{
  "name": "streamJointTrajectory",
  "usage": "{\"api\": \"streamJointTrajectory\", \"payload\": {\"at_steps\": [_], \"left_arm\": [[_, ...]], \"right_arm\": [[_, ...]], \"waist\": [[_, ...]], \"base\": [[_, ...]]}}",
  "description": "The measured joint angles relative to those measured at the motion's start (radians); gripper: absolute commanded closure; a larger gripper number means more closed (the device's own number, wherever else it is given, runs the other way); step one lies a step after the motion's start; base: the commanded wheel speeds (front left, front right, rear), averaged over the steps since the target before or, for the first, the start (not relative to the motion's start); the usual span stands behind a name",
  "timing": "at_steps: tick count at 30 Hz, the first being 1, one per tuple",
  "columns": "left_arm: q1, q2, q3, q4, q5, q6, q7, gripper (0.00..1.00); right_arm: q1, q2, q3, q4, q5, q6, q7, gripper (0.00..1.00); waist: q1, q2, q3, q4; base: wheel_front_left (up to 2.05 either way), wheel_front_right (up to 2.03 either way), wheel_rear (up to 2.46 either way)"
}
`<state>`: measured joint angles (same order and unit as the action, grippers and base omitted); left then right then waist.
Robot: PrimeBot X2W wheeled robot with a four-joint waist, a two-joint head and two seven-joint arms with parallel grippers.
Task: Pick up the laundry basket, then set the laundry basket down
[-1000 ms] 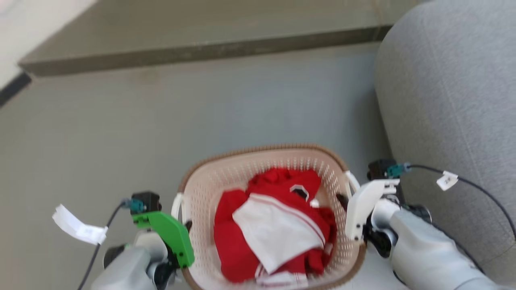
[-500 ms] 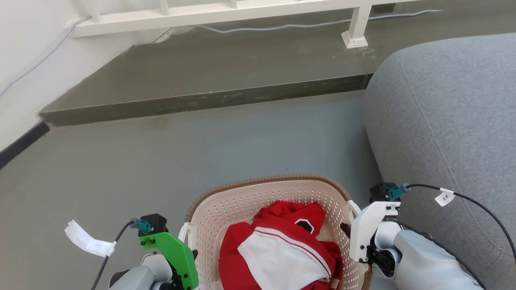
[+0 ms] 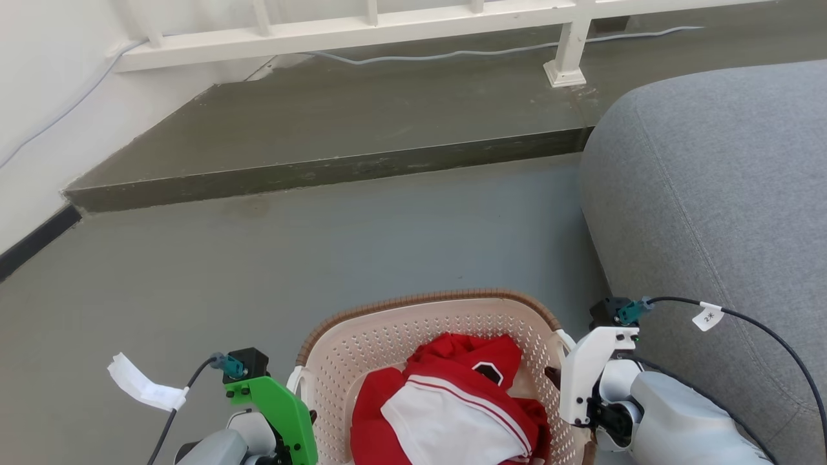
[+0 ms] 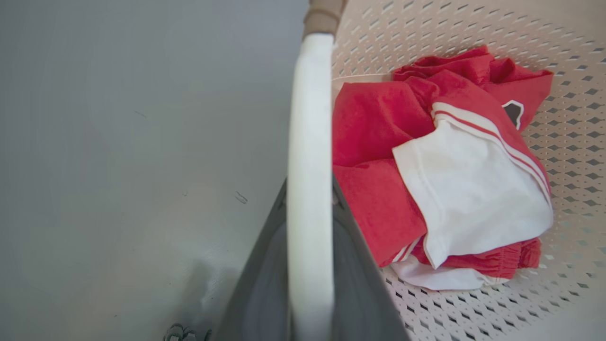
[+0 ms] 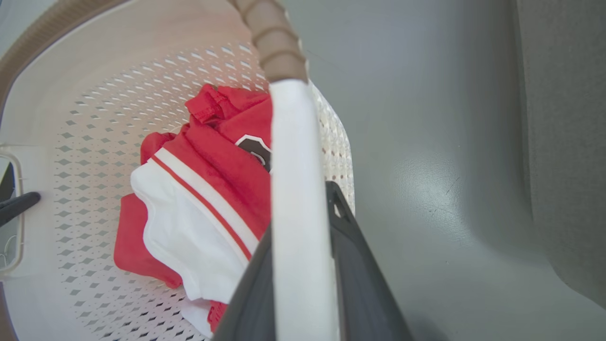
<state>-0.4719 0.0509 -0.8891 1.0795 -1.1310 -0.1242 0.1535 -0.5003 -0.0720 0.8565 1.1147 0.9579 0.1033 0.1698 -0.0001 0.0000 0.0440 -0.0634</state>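
Note:
The laundry basket (image 3: 426, 299), cream perforated plastic with a brown woven-look rim, sits at the bottom middle of the head view, between my two grippers. Red and white clothes (image 3: 452, 413) lie in it. My left gripper (image 3: 305, 403), under a green mount, is shut on the basket's white left handle (image 4: 310, 142). Its dark fingers (image 4: 352, 265) flank the bar in the left wrist view. My right gripper (image 3: 553, 376), under a white mount, is shut on the right handle (image 5: 293, 189), with its fingers (image 5: 343, 227) on either side. The floor looks some way beneath the basket.
A grey sofa (image 3: 711, 194) rises close on the right, almost against my right arm. Grey floor (image 3: 323, 258) stretches ahead to a low step (image 3: 323, 171), with a white railing (image 3: 362, 29) and a cable beyond. A white wall (image 3: 39, 97) stands at the left.
The whole head picture has shifted: the camera tilted up, so the railing came into view and the basket sits lower in frame. Both grippers stay shut on the handles.

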Motion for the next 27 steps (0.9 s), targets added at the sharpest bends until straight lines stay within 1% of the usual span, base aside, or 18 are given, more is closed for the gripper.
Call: {"api": "streamJointTrajectory", "payload": {"at_steps": [27], "left_arm": [[-0.002,0.000,-0.014,0.005,-0.028,0.000,0.006,1.00]], "right_arm": [[-0.004,-0.001,0.032,0.007,0.028,0.000,-0.002,1.00]], "waist": [[0.0000,0.0000,0.006,-0.004]], "base": [[0.00,0.00,0.00]]}}
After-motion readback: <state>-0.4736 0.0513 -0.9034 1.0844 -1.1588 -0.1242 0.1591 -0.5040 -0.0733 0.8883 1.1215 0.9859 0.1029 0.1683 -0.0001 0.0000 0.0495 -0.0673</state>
